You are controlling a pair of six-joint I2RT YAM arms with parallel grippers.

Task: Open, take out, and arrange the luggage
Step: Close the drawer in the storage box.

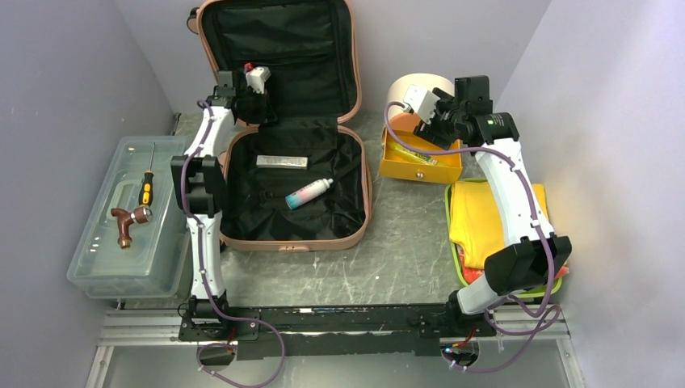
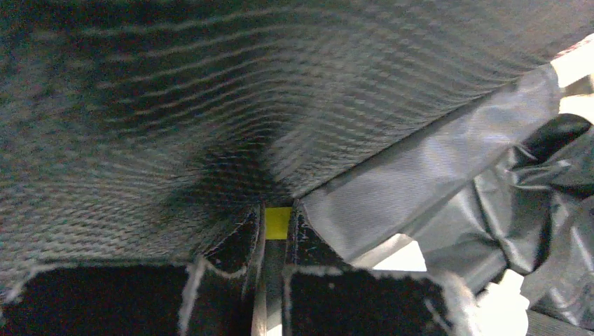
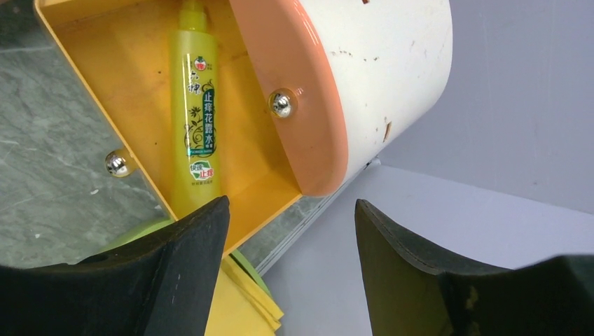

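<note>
Luggage [image 1: 283, 241] lies open at table centre-back: base flat, lid standing against the back wall, black lining showing. Left gripper [image 1: 241, 90] is up at the lid's left side, against the mesh pocket. In the left wrist view the mesh [image 2: 210, 105] fills the frame right at the tips. Left gripper [image 2: 274, 241] fingers [image 2: 235, 248] are drawn almost together with only a thin slit between them. A small yellow patch [image 2: 278, 222] sits in the slit, and the mesh puckers toward the tips, so it looks pinched on the lining.

Right gripper [image 1: 428, 128] is well apart from the luggage, to its right, over an orange drawer [image 1: 420, 170]. Right wrist view: fingers [image 3: 189, 266] are spread wide, nothing is between them, and they touch nothing. A yellow bottle [image 3: 198, 105] lies in the drawer below, with a white round holder with an orange rim [image 3: 378, 77] beside it.

In the luggage base are a silver bar [image 1: 283, 162] and a spray bottle [image 1: 308, 193]. A clear bin [image 1: 97, 267] stands left of the left arm, and a lime-green tray [image 1: 454, 250] with yellow cloth lies under the right arm.
</note>
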